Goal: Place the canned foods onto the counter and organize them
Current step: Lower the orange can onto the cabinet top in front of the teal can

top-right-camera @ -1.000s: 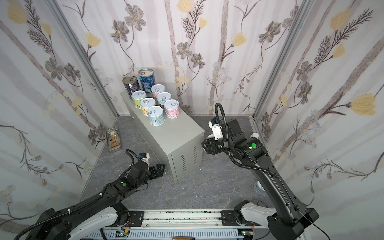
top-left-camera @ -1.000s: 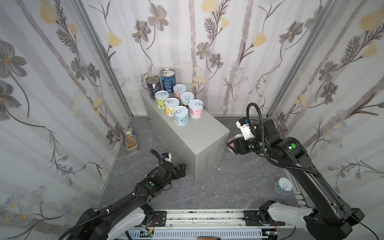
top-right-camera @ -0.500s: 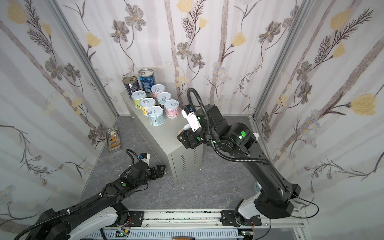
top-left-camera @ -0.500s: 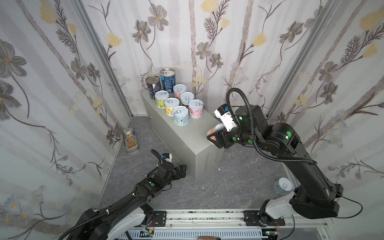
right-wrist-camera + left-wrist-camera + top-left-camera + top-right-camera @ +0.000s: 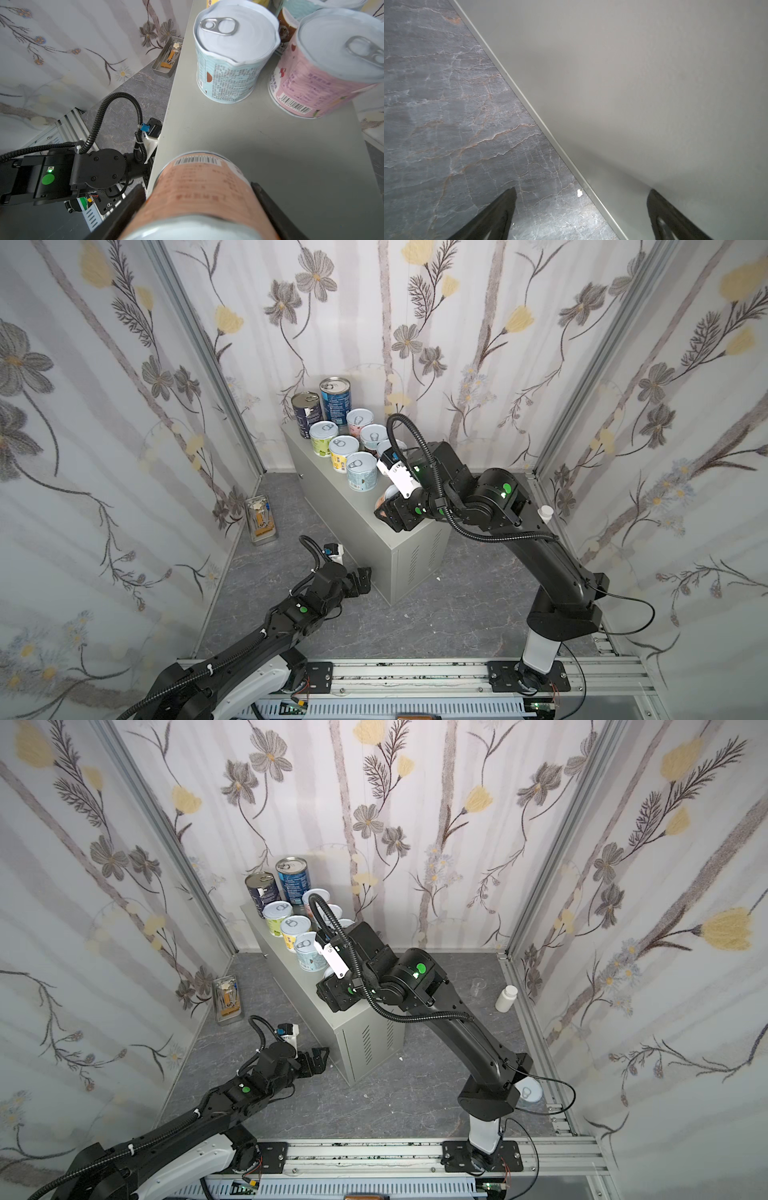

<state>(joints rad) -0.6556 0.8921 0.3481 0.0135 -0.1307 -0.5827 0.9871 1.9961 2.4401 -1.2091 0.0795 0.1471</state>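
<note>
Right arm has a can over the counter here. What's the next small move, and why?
Likely lower the right gripper so the peach-labelled can comes down upright on the bare counter top, just in front of the light blue can and pink can. The gripper clamps the can, it appears tilted and above the surface, and that spot continues the rows.
</note>
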